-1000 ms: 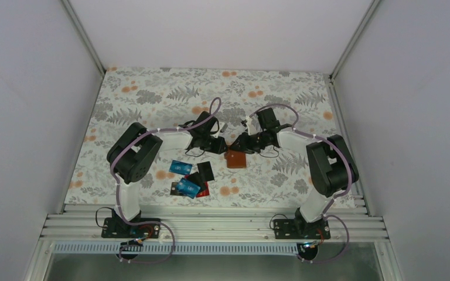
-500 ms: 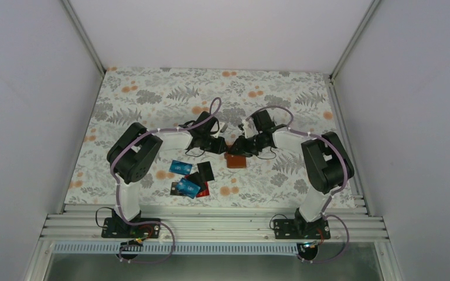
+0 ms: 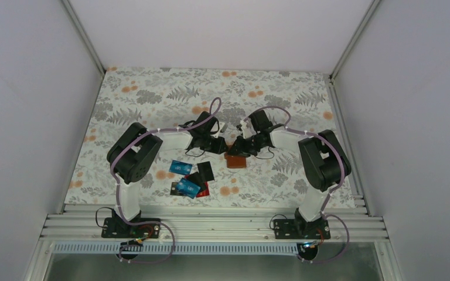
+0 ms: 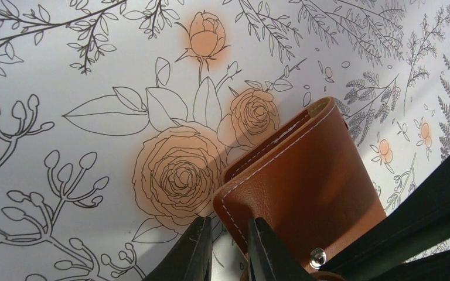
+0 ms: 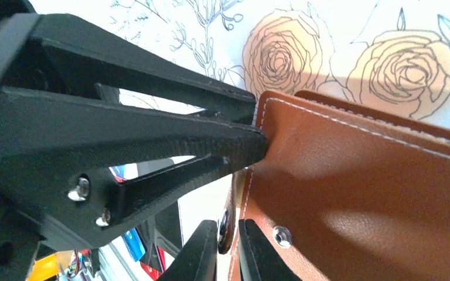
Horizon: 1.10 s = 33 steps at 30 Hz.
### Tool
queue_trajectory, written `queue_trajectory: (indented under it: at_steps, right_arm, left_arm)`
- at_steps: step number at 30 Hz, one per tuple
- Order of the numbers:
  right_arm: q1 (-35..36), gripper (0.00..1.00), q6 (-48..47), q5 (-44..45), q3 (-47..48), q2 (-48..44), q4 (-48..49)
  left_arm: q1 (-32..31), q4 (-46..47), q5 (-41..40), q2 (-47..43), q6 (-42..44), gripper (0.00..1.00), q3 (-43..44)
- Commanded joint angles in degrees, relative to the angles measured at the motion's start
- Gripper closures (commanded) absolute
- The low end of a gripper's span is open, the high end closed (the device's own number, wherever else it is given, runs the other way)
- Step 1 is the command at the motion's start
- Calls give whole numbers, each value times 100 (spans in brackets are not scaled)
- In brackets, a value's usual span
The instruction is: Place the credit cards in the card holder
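Observation:
The card holder (image 3: 237,161), reddish-brown stitched leather, lies closed on the flowered cloth between both arms. My left gripper (image 4: 229,231) is shut on its far left corner, one finger on top of the leather and one beside the edge; in the right wrist view the left gripper (image 5: 258,126) pinches that same corner. My right gripper (image 5: 227,249) is closing on the holder's snap flap (image 5: 225,231) at its edge. The credit cards lie apart to the left: a blue card (image 3: 180,167), a black card (image 3: 205,171), another blue card (image 3: 187,188) over a red card (image 3: 204,191).
The flowered cloth (image 3: 152,99) covers the table (image 3: 211,219) inside white walls. Both arms reach to mid-table, and their grippers (image 3: 229,146) almost touch. A metal rail runs along the near edge at the arm bases.
The right arm has edged down toward the holder and its jaws have narrowed onto the snap flap. The left arm, the holder and the cards have not moved.

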Motion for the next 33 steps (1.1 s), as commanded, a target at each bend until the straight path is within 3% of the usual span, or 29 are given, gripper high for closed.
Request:
queue_trajectory:
  at_steps: [1,11,24,33]
  right_arm:
    - [66,88,-10,139,197,19,-113]
    - [70,81,7,294,274,-53,-259]
    - [65,95,9,228,301,-9,-237]
    - [69,96,-75,562,442,-72,-591]
  left_arm:
    - [-4,76,-15,52,71,82,47]
    - [-5,79,-6,43,76,82,57]
    - [-4,70,11,85,80,82,68]
    - [-37,-100,-225,87,140,83,150]
